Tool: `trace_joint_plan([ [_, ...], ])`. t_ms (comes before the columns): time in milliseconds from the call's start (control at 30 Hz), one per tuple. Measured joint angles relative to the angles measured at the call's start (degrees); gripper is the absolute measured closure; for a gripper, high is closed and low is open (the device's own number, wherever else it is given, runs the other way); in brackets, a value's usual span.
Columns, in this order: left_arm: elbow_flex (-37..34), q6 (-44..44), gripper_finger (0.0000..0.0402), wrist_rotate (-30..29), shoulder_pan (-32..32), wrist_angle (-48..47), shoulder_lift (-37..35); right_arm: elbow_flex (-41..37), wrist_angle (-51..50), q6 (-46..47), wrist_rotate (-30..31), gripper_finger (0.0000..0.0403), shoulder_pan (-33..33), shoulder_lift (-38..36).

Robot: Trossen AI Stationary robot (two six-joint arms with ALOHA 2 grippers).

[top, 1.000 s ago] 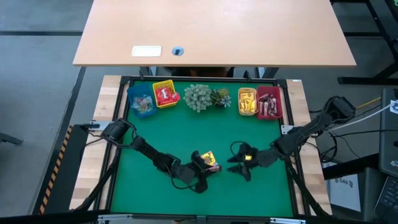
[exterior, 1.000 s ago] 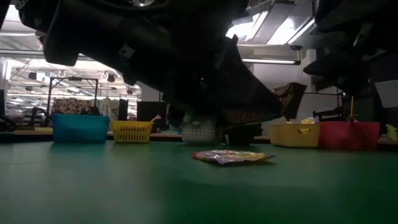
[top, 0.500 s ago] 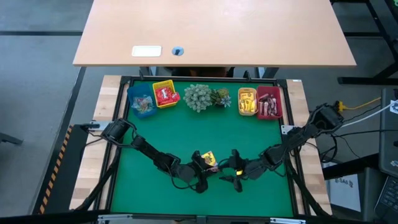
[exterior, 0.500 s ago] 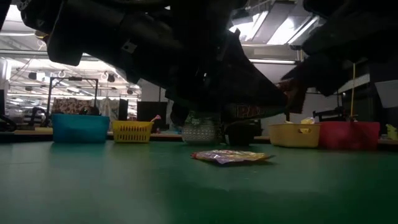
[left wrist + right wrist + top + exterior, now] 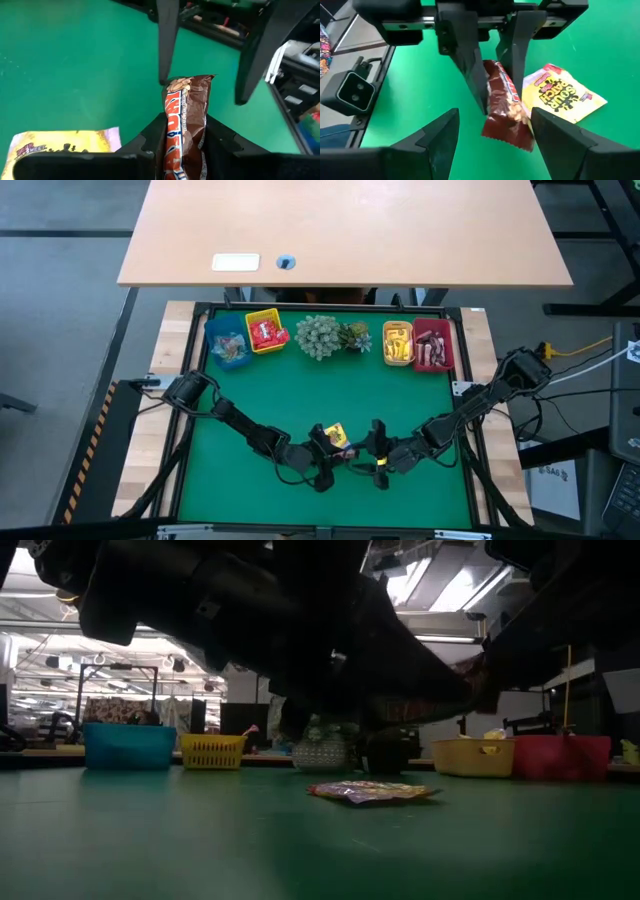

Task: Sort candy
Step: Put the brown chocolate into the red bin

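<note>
**Bar held between two grippers near the yellow packet**

The left gripper (image 5: 182, 145) is closed on a brown bar (image 5: 183, 120), which stands up between its fingers with the free end poking out past the tips. In the right wrist view the same bar (image 5: 507, 107) hangs from those two dark fingers (image 5: 465, 65), and the yellow packet (image 5: 562, 98) lies flat on the green mat (image 5: 420, 100) just beside it. The left wrist view shows that packet (image 5: 62, 145) lying beside the left gripper on the mat.

The right gripper (image 5: 492, 137) faces the bar with its fingers spread wide, one on each side of the bar's free end and not touching it. From the left wrist camera, the right arm's fingers (image 5: 167, 40) stand apart just beyond the bar's tip.

From above, both grippers meet just beside the yellow packet (image 5: 335, 434), the left gripper (image 5: 325, 455) on one side of it and the right gripper (image 5: 378, 458) a little farther off. The blue bin (image 5: 227, 348), yellow bin (image 5: 266, 332), orange bin (image 5: 397, 343) and red bin (image 5: 432, 346) sit well apart from the packet along the mat's far edge, with the plant (image 5: 322, 335) between them; each bin holds candy.

In the low view the packet (image 5: 372, 792) lies flat under the dark arms.
</note>
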Motion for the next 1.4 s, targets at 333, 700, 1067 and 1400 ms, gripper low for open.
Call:
trace_joint_plan([
  [333,0.02,-1.92,0.0316,-0.05,0.0,2.9,-0.04,0.0,0.02,-0.11,3.72,0.0196,0.0,0.0],
  [700,0.02,-1.42,0.0316,0.27,-0.04,2.95,-0.04,0.0,0.02,-0.01,0.38,0.0357,0.0,0.0],
  [1067,0.02,-1.31,0.0281,-0.22,0.02,3.1,-0.04,0.0,0.07,0.55,0.3,0.0361,0.0,0.0],
  [1400,0.07,-1.27,0.0241,-0.2,0.02,0.2,-0.04,0.0,-5.14,-0.09,0.75,0.0367,0.0,-4.48],
])
